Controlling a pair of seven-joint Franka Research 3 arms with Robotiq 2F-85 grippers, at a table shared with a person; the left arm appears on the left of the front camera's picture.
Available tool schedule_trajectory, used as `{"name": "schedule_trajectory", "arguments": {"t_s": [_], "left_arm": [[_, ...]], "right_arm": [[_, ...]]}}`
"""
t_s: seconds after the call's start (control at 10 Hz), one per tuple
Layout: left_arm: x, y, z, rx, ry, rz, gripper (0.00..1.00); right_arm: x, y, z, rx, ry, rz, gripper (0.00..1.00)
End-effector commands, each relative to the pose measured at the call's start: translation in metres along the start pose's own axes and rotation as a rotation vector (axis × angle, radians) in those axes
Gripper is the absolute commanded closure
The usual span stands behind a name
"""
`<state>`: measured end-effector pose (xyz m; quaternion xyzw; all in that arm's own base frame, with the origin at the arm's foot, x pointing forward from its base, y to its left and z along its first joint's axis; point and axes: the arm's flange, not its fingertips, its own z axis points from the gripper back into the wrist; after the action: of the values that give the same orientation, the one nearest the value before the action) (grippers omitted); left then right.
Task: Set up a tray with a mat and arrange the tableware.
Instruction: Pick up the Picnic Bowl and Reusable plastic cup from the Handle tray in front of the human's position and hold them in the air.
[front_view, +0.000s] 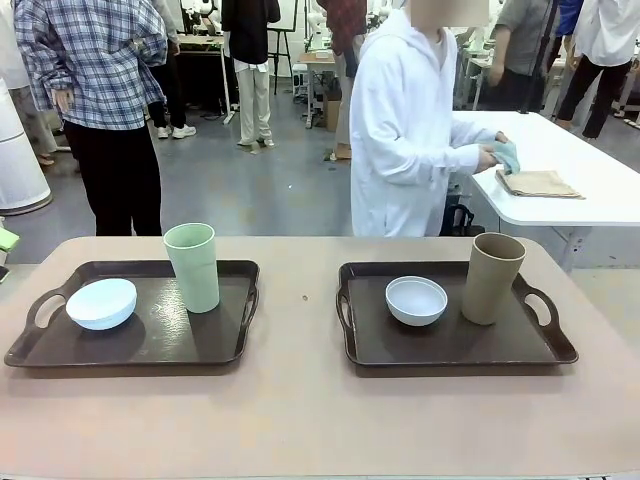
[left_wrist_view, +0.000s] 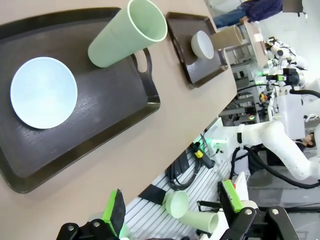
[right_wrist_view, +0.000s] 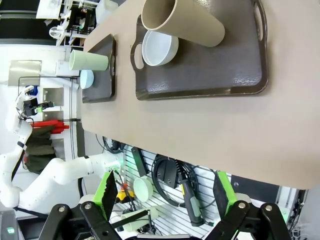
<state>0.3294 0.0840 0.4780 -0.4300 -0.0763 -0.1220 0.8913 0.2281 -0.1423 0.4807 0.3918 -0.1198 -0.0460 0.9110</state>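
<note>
We are seeing the pale blue round bowl (front_view: 101, 303) sitting in the dark brown handled tray (front_view: 160, 338) on our left. The tall light green tumbler (front_view: 193, 266) is standing just beside it in that tray. Right of that tray, a second matching tray (front_view: 450, 345) is carrying the greyish white bowl (front_view: 416, 300) and the tan brown tumbler (front_view: 492, 278). Far beyond it, a person in a white coat (front_view: 400, 140) is standing by a folded tan mat (front_view: 538, 183). Our left gripper (left_wrist_view: 171, 200) and right gripper (right_wrist_view: 164, 180) are hovering near the left and right trays' front sides, respectively, fingers spread wide and empty. We are judging that slipping a mat under the tableware could topple a tall tumbler.
</note>
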Motion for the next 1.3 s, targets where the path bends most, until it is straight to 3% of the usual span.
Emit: {"name": "schedule_trajectory", "arguments": {"t_s": [0.0, 1.2], "left_arm": [[-0.0033, 0.0012, -0.0018, -0.019, -0.012, -0.016, 0.00], [-0.0033, 0.0012, -0.0018, -0.019, -0.012, -0.016, 0.00]], "right_arm": [[-0.0008, -0.0003, -0.0007, 0.024, -0.003, 0.016, 0.00], [-0.0008, -0.0003, -0.0007, 0.024, -0.003, 0.016, 0.00]]}}
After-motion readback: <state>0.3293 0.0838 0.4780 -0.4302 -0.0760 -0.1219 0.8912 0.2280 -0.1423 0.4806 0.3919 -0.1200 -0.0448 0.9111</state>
